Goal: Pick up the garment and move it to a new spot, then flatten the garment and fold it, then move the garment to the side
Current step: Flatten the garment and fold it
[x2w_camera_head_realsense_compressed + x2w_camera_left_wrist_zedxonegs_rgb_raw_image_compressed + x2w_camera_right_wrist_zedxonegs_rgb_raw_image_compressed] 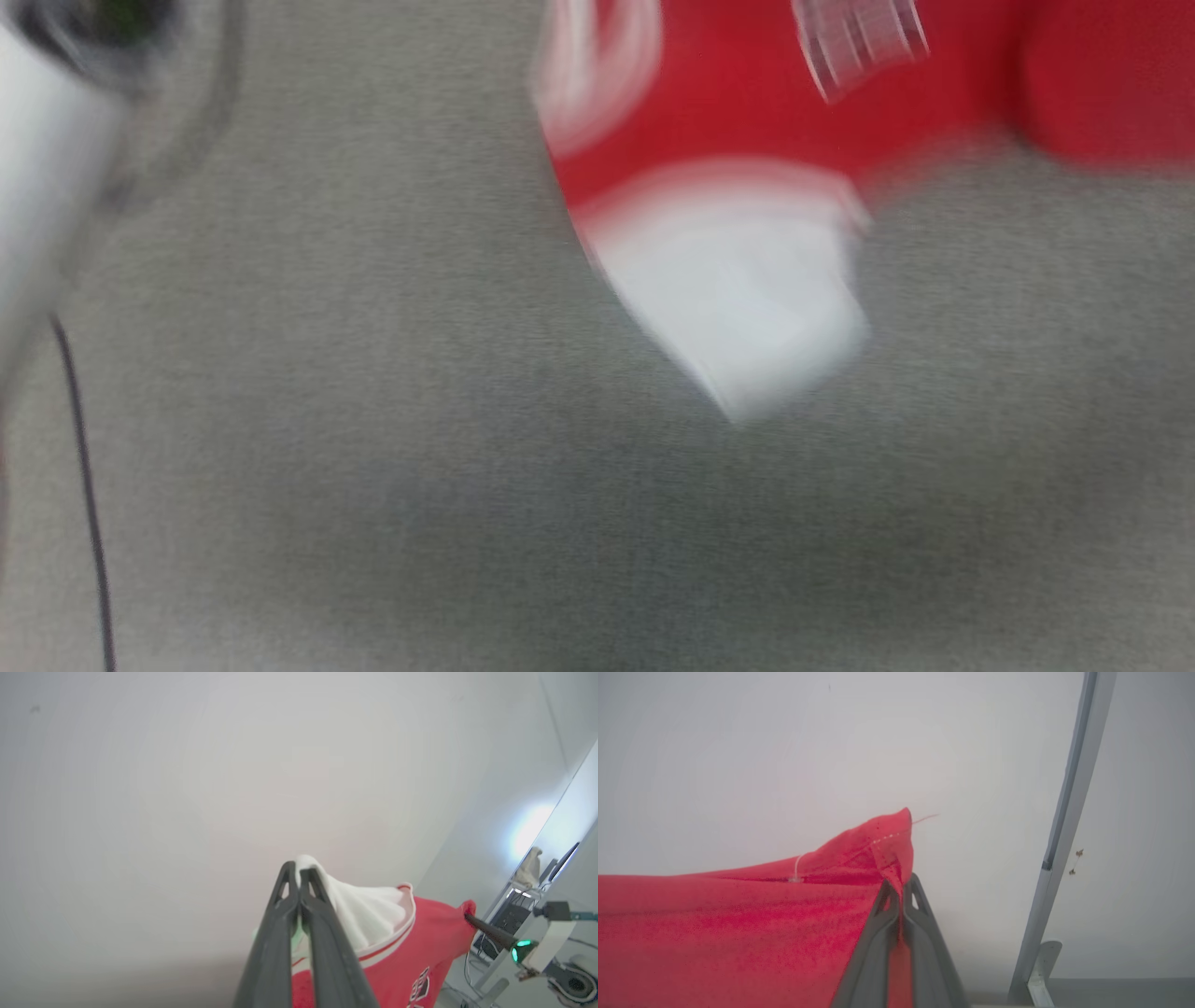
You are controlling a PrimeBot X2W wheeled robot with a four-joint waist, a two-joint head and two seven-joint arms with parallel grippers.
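The garment (747, 121), red with a white sleeve part, hangs blurred across the top of the head view above the grey surface (373, 420). In the left wrist view my left gripper (298, 870) is shut on the white sleeve of the garment (420, 952), which drapes down to its right. Farther right in that view, my right gripper (467, 915) pinches a red corner. The right wrist view shows the right gripper (901, 884) shut on a red hem corner of the garment (738, 933), with the cloth spreading to the left.
A pale forearm (47, 187) and a thin dark cable (84, 485) sit at the left edge of the head view. A grey metal post (1064, 812) rises at the right of the right wrist view. Desks and equipment (528, 896) stand beyond the right arm.
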